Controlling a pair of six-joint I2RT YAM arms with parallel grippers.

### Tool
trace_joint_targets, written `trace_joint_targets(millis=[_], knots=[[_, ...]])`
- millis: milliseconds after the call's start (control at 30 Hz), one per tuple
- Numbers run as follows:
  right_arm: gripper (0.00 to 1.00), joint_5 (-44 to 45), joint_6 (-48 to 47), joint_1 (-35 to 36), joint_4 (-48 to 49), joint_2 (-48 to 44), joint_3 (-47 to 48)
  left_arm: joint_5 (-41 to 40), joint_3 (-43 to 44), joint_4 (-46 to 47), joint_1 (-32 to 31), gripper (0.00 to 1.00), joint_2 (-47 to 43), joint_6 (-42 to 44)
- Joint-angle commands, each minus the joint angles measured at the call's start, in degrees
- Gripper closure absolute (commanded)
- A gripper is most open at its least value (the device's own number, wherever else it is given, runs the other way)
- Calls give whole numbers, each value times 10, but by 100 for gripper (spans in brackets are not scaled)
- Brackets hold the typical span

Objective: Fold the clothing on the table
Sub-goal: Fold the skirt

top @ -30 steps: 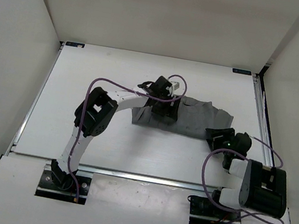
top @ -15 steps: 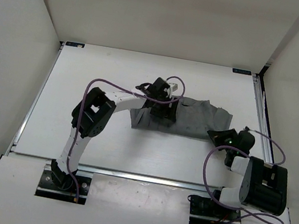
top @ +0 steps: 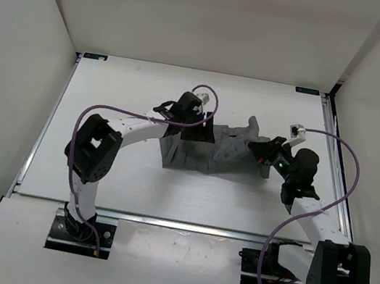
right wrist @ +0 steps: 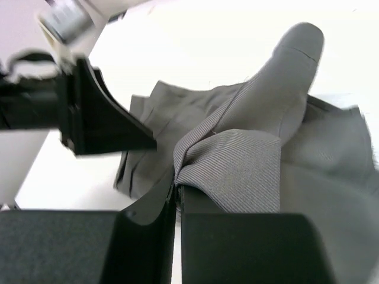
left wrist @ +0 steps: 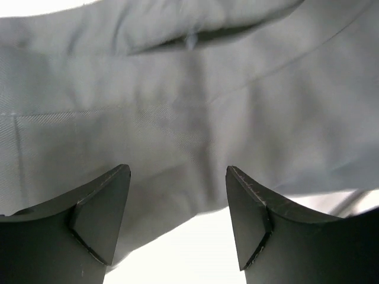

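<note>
**One garment, two hands: right pinches, left stands open**

A single grey garment (top: 221,153) lies crumpled on the white tabletop (top: 131,183), between the two hands. Two arms reach in over it, each trailing one purple cable, so two cables in all.

The left hand (top: 194,126) sits over the garment's left part. Its two fingers (left wrist: 100,213) are spread well apart with nothing clamped between them. Grey cloth fills the view beyond the fingertips, and a strip of bare tabletop shows on the near side of them. Whether the tips touch the cloth cannot be told.

The right hand (top: 263,152) is at the garment's right end. Its two fingers are pressed together on one fold of ribbed cloth. From the pinch the fabric rises away from this hand into one rounded peak, and the rest spreads out beyond and to the right of it. In the right wrist view, the left hand shows as a dark shape to the upper left of the pinch, beside the garment's far edge.
</note>
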Motion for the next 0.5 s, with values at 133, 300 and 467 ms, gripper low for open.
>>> trace_joint_targets(millis=[133, 300, 467], knots=[[100, 19, -63, 31, -63, -57, -25, -6, -38, 137, -18, 24, -24, -96], [100, 18, -99, 29, -73, -70, -2, 25, -29, 145, -42, 29, 49, -125], [100, 27, -121, 33, -79, -78, 13, 19, -57, 144, -59, 30, 45, -134]])
